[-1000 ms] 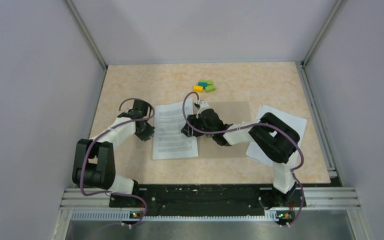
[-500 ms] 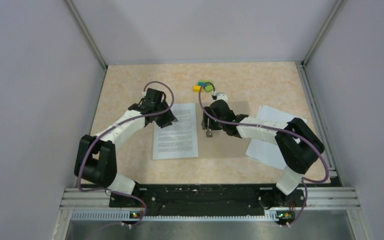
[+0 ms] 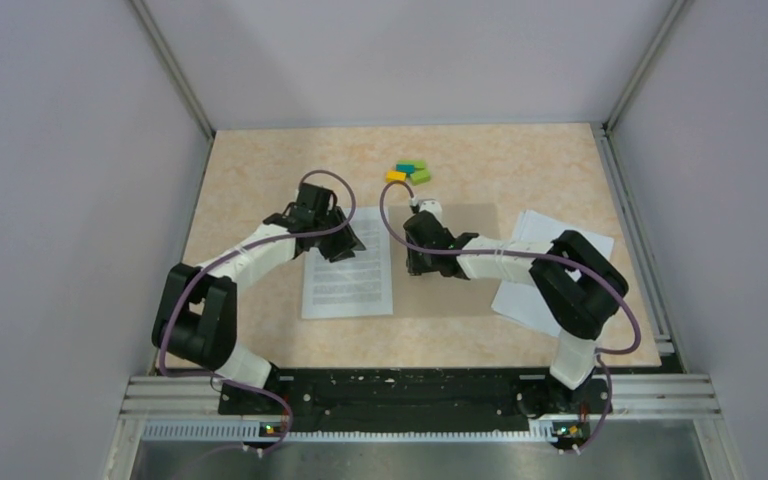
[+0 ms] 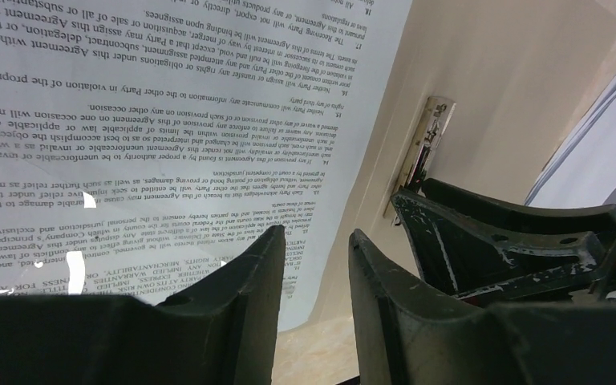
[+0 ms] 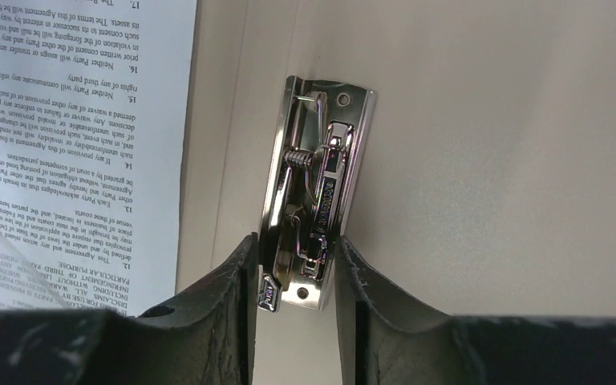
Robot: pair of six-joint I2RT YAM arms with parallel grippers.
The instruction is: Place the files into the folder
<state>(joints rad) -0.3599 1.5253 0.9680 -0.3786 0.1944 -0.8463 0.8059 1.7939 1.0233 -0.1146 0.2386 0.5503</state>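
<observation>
One printed sheet of the files [image 3: 348, 280] lies flat, its right edge overlapping the tan folder [image 3: 460, 290]. My left gripper [image 3: 348, 246] hovers over the sheet's far right part. In the left wrist view the sheet [image 4: 168, 120] is under my left gripper [image 4: 313, 241], which is open with nothing between its fingers. My right gripper [image 3: 416, 264] is over the folder's left part. In the right wrist view my right gripper [image 5: 293, 253] is closed on the near end of the folder's metal clip [image 5: 321, 184].
More white sheets [image 3: 585, 245] lie stacked at the right, partly under the right arm; they show in the left wrist view as a stack [image 4: 601, 152]. Small coloured blocks [image 3: 408, 172] sit behind the folder. Grey walls close in the table.
My left gripper swung from left of the sheet to over its far right part. My right gripper moved right, off the sheet's edge to the folder's clip. The sheet shifted slightly left.
</observation>
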